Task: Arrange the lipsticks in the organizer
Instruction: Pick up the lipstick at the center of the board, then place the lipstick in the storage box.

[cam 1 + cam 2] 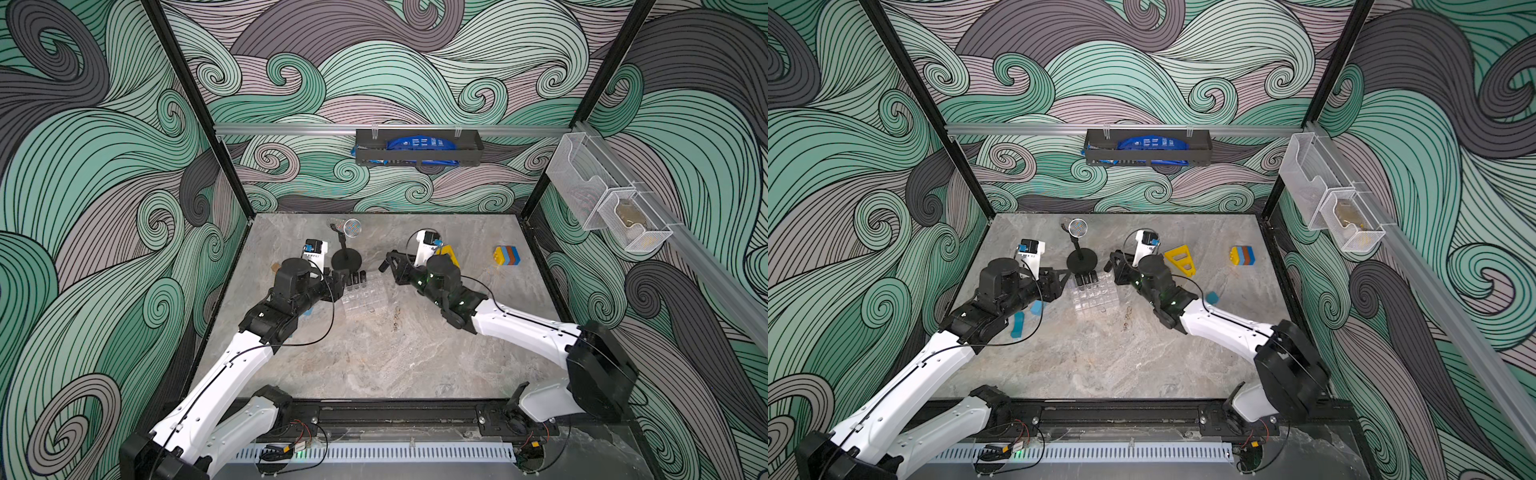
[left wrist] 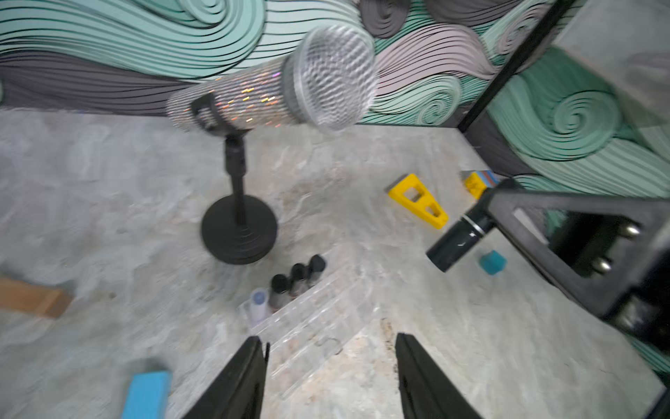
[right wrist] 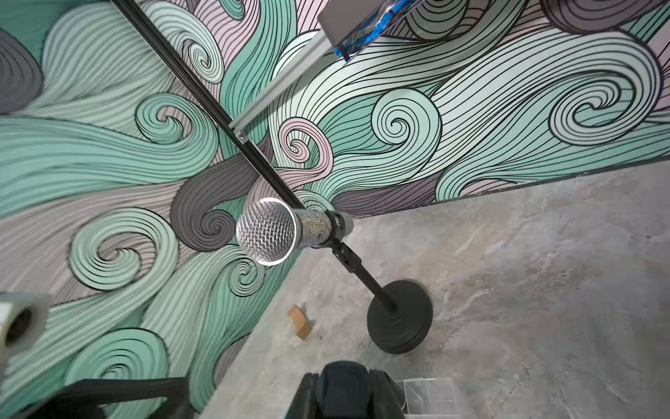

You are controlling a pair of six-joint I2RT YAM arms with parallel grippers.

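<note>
The clear gridded organizer (image 1: pixel 365 297) (image 2: pixel 319 319) lies mid-table. Three black lipsticks (image 2: pixel 298 277) and a pale lavender tube (image 2: pixel 258 304) stand in its far row of cells; in both top views they show as dark tubes (image 1: pixel 1086 279). My left gripper (image 2: pixel 330 339) (image 1: pixel 1064 277) is open and holds nothing, at the organizer's left side. My right gripper (image 3: pixel 344 381) (image 1: pixel 385 264) is shut on another black lipstick (image 2: pixel 458 241) (image 3: pixel 344 377), held above the table by the organizer's far right corner (image 3: pixel 427 395).
A microphone on a black stand (image 1: pixel 346 249) rises just behind the organizer. A yellow wedge (image 1: pixel 1181 259) and a striped block (image 1: pixel 507 255) lie to the right. Blue blocks (image 1: pixel 1018 324) (image 1: pixel 1212 297) sit near each arm, and a wooden piece (image 3: pixel 300 321) lies far left.
</note>
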